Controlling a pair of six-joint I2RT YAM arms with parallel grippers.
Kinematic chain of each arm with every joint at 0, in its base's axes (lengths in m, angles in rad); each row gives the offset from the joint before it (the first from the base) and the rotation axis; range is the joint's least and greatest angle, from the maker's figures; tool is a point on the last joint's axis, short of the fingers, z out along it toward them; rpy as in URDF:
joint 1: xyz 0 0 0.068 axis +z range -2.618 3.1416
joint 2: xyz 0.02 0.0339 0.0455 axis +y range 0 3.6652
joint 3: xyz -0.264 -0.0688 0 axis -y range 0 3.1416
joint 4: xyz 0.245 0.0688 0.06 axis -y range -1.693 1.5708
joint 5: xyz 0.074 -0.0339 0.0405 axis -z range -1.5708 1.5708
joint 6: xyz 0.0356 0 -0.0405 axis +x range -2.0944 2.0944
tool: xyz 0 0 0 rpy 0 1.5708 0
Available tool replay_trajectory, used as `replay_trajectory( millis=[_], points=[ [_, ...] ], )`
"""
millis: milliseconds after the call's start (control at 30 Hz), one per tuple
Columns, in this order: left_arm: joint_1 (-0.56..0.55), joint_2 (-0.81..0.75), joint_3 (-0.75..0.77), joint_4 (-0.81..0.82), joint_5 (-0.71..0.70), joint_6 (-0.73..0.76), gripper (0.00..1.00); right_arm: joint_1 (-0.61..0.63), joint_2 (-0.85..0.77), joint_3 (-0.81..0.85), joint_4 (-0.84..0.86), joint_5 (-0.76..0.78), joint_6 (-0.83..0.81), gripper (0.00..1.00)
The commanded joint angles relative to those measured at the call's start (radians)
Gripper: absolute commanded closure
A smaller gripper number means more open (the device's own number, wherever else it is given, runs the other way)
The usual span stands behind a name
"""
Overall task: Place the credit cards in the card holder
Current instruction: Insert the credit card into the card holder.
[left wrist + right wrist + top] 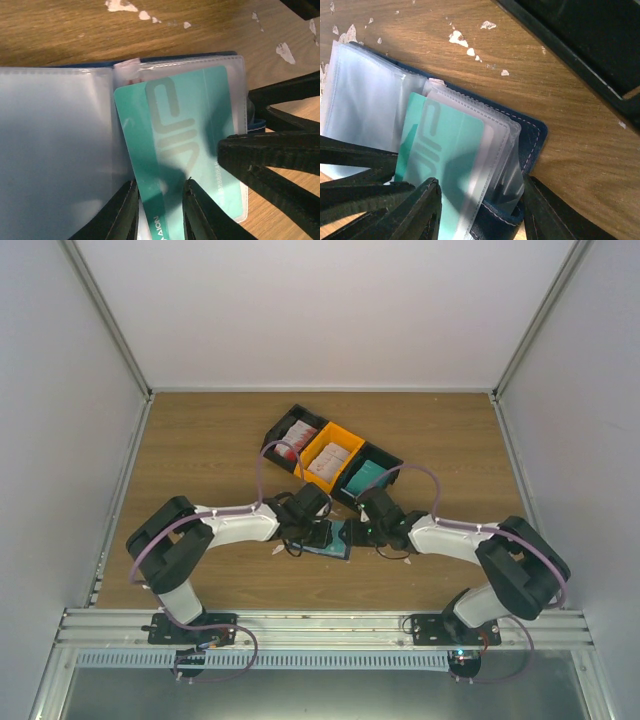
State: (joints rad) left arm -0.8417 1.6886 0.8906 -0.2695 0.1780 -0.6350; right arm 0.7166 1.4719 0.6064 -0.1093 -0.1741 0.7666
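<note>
The card holder (330,537) lies open on the table between both arms, its navy cover (532,135) underneath and clear sleeves (55,140) on top. A teal credit card (175,130) sits partly inside the right-hand sleeve, its left edge sticking out at a slant. My left gripper (159,200) hovers over that free edge, jaws narrow but apart, card face showing between them. My right gripper (482,200) straddles the middle of the holder's right edge, jaws wide, one finger (540,210) at the cover's edge, the other over the sleeved card (445,145).
Behind the holder stand three bins in a row: a black one with white-and-red cards (293,437), an orange one (330,457) and a black one with teal cards (368,477). White scraps (457,37) fleck the wood. The right gripper's fingers (280,155) crowd the left wrist view.
</note>
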Motion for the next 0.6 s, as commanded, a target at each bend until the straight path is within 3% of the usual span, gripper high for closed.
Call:
replay_trajectory(
  millis=[0, 233, 567],
  points=[
    [-0.021, 0.032, 0.041, 0.004, 0.025, 0.057, 0.74, -0.005, 0.026, 0.032, 0.036, -0.034, -0.031, 0.54],
    [-0.027, 0.049, 0.066, -0.002, 0.013, 0.080, 0.74, -0.008, -0.006, 0.029, 0.010, 0.013, -0.037, 0.54],
    [-0.022, -0.064, 0.058, -0.032, -0.057, 0.064, 0.58, -0.011, -0.132, 0.075, -0.113, 0.159, -0.069, 0.42]
  ],
)
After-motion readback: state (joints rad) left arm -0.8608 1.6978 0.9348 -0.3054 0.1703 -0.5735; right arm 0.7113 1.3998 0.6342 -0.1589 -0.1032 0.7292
